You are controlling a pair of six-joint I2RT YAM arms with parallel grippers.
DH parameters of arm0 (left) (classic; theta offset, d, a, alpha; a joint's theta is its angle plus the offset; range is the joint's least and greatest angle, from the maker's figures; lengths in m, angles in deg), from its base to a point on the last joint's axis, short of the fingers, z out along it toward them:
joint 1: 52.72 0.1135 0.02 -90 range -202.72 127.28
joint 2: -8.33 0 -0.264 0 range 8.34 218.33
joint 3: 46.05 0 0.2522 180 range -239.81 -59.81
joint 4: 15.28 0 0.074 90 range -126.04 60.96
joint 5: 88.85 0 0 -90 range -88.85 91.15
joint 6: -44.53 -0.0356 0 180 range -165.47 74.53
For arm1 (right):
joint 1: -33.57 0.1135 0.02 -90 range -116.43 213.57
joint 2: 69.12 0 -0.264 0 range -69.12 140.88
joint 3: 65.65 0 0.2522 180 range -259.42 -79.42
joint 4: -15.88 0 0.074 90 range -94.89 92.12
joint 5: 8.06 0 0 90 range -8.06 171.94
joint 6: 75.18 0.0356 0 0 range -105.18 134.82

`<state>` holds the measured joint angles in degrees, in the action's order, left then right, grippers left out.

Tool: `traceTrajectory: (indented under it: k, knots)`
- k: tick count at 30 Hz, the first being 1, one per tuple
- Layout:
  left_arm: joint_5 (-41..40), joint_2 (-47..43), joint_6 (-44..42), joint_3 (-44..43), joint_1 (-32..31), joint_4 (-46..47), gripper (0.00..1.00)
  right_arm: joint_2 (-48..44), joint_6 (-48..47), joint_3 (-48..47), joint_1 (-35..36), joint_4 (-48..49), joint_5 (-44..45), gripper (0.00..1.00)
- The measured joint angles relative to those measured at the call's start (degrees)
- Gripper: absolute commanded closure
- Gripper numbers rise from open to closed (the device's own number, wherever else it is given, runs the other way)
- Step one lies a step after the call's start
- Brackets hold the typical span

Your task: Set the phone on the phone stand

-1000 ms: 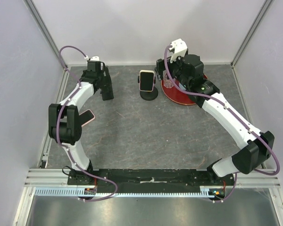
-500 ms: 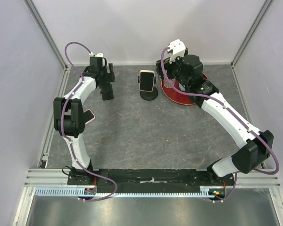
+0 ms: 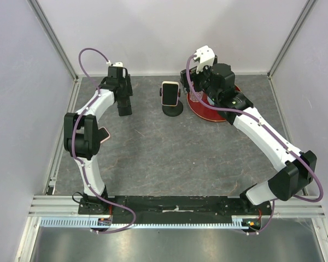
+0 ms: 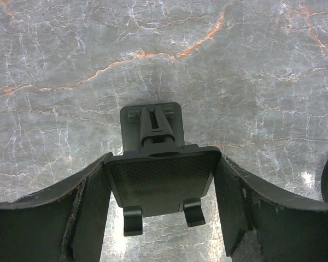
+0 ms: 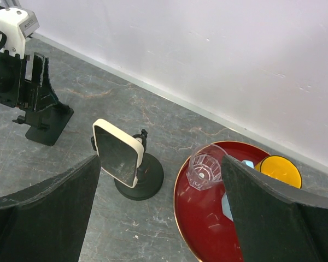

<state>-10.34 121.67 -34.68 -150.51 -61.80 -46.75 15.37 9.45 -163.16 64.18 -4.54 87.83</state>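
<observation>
Two stands share the surface (image 3: 180,158). The round-based stand (image 3: 173,111) already carries a cream-edged phone (image 3: 170,94). The black stand (image 4: 161,183) at far left is bare, and the left pincer (image 4: 163,164) is closed against both edges of its plate. A pink phone (image 3: 103,134) lies flat beside the left arm's elbow, partly hidden. It is likely rigid, light and slick, with breakable glass, so its long side edges look the safest hold. The right pincer (image 5: 161,164) hangs spread and unladen near the red tray (image 3: 208,115).
</observation>
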Motion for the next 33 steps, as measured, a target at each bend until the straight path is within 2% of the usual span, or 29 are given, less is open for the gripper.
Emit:
traceTrajectory:
  k: [1,3,4,10,17,19,24,29,33]
  knots:
    - [0.0,0.0,0.0,0.0,0.0,0.0,0.77,0.0,0.0,0.0,0.0,0.0,0.0,0.02]
    - [0.0,0.0,0.0,0.0,0.0,-0.2,0.88,0.0,0.0,0.1,0.0,0.1,0.0,0.02]
    - [0.0,-0.1,0.0,0.0,0.0,-0.2,0.97,0.0,0.0,0.1,0.0,0.1,0.0,0.02]
    - [2.8,-4.4,0.0,4.4,-0.2,-2.3,0.98,0.0,-0.1,0.5,0.0,0.2,0.3,0.02]
    - [11.6,-19.9,1.2,17.8,-2.3,-7.1,0.98,0.0,-0.6,0.9,0.0,0.2,0.7,0.02]
    - [13.5,-24.8,1.6,21.9,-4.8,-7.3,0.98,0.0,-0.7,0.9,0.0,0.2,1.2,0.02]
    - [14.6,-34.7,4.5,31.7,-17.1,-7.0,0.98,0.0,-0.9,1.2,0.0,0.2,1.8,0.02]
    - [11.4,-36.7,8.1,36.0,-27.6,-6.6,0.98,0.0,-1.0,1.6,0.0,0.2,2.1,0.02]
    - [7.1,-36.7,10.7,36.1,-31.5,-6.4,0.98,0.0,-1.1,2.0,0.0,0.1,2.5,0.02]
